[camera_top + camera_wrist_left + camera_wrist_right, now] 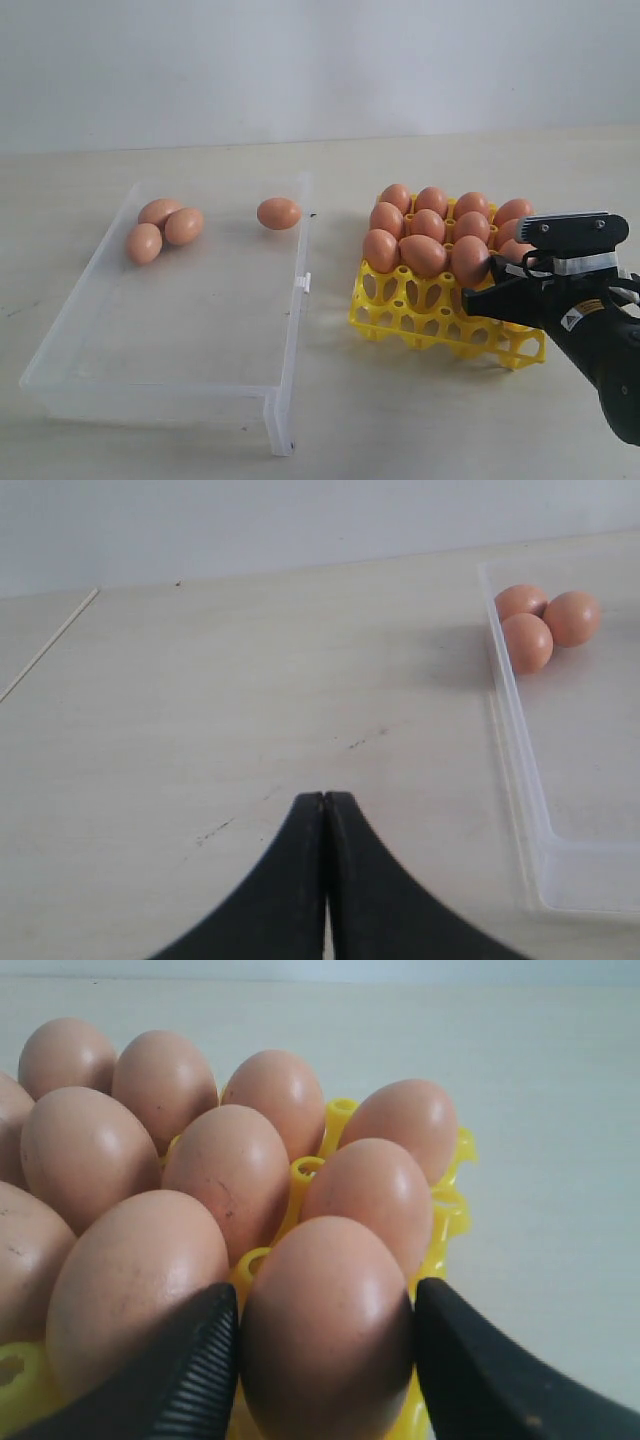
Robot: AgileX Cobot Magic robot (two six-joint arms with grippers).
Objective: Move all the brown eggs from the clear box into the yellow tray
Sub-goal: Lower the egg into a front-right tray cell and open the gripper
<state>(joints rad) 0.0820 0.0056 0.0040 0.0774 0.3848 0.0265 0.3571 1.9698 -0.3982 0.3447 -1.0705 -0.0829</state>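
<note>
Clasping an egg (322,1260) upright, the right pincer (327,1305) hangs at the 3 o'clock edge of the tray (420,312), its ribbed fingers (195,1365) flush against the shell's two flanks. The egg's long axis stands vertical at the end of the third row; whether it already rests in its cup cannot be told. Eleven other eggs fill the rows toward 12 o'clock, while the row at 6 o'clock holds none.

Four more lie in the box (160,400), at 9 o'clock from the tray on the counter (400,435): a trio (184,226) touching one another in its 11 o'clock corner, and a lone egg (279,213) near its 1 o'clock corner, on its side with the long axis running roughly 9 to 3.

The left pincer (325,805), pressed together on nothing, hovers over the counter just outside the box. The lone egg, toward 10 o'clock from the right pincer, looks that arm's nearer pick; the trio seems closer to the left.
</note>
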